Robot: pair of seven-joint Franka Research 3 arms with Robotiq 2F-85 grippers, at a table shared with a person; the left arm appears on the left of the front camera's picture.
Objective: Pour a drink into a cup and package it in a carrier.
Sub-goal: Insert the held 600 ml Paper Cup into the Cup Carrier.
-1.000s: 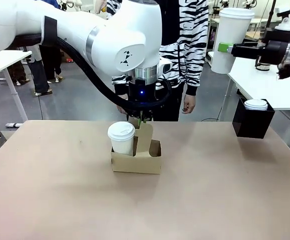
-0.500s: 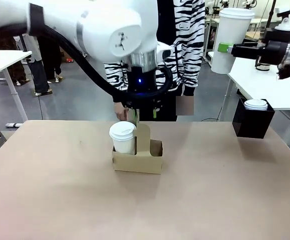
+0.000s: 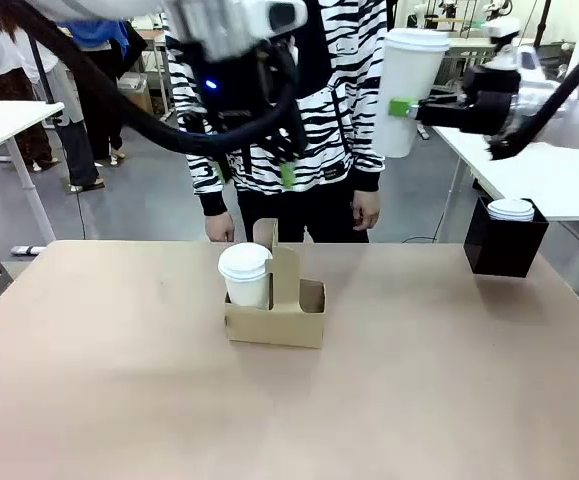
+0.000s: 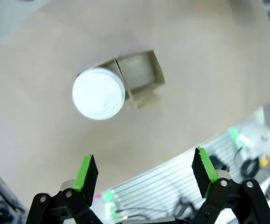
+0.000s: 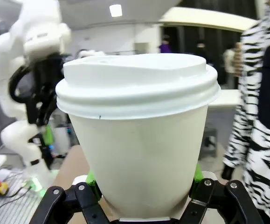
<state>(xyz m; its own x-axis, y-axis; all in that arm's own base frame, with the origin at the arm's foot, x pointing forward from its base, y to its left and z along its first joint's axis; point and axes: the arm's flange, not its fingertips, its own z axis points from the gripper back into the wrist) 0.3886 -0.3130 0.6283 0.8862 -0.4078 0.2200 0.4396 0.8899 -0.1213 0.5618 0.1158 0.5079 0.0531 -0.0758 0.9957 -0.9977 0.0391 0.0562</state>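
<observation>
On the table (image 3: pixel 449 400) stands the carrier (image 3: pixel 274 325), and one lidded cup (image 3: pixel 244 275) sits in its left hole; the right hole (image 3: pixel 311 295) is free. A second cup (image 3: pixel 409 70), also lidded, is high above and to the right of the carrier, clamped in the right gripper (image 5: pixel 144 179). The left gripper (image 4: pixel 144 163) hangs over the carrier with jaws apart, holding nothing. The step in hand seems to be the packaging of the second cup. Next, it must come down upright into the free hole, clear of the tab (image 3: pixel 287 265).

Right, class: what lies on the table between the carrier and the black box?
Nothing: the front view shows bare tabletop between the carrier and the black box.
</observation>
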